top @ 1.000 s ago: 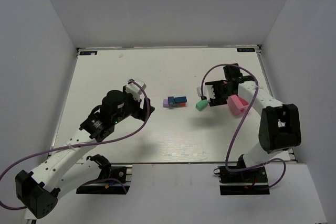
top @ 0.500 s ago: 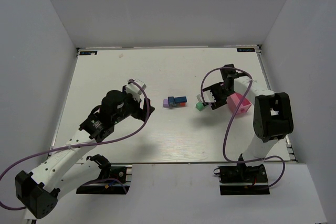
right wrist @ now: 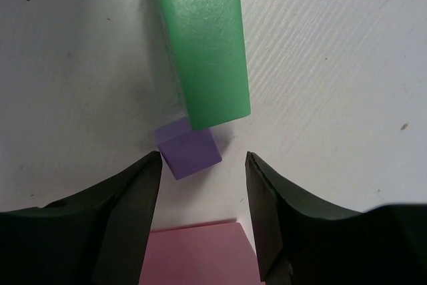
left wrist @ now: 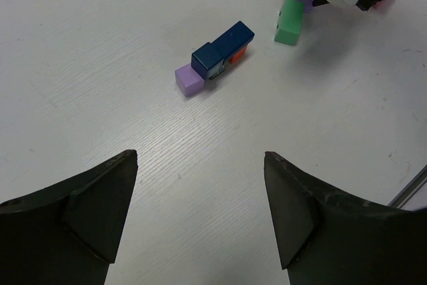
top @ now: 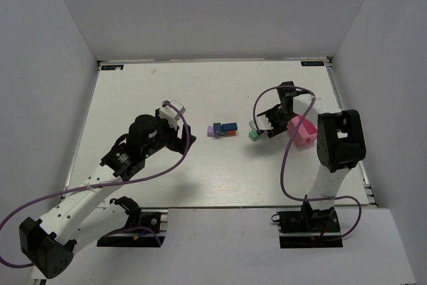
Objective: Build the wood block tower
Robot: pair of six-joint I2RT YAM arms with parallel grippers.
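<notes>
A low cluster of wood blocks (top: 223, 129) lies mid-table: a purple cube (left wrist: 189, 79) beside dark blue blocks (left wrist: 223, 48) stacked on others, one (left wrist: 237, 55) of them red. To its right lie a green brick (right wrist: 203, 51) and a second purple cube (right wrist: 188, 146) touching its near end. My right gripper (right wrist: 203, 158) stands open just over that cube, which sits at the fingertips, nearer the left finger. My left gripper (left wrist: 200, 155) is open over bare table, short of the cluster. No tall tower stands.
A pink tray (top: 301, 131) lies right behind my right gripper, its edge showing between the fingers (right wrist: 197, 255). White walls close in the table on three sides. Purple cables loop over both arms.
My right gripper has dropped closer to the green brick and purple cube, its jaws narrowing a little, and that arm's elbow has swung in. The left arm has stayed put.
</notes>
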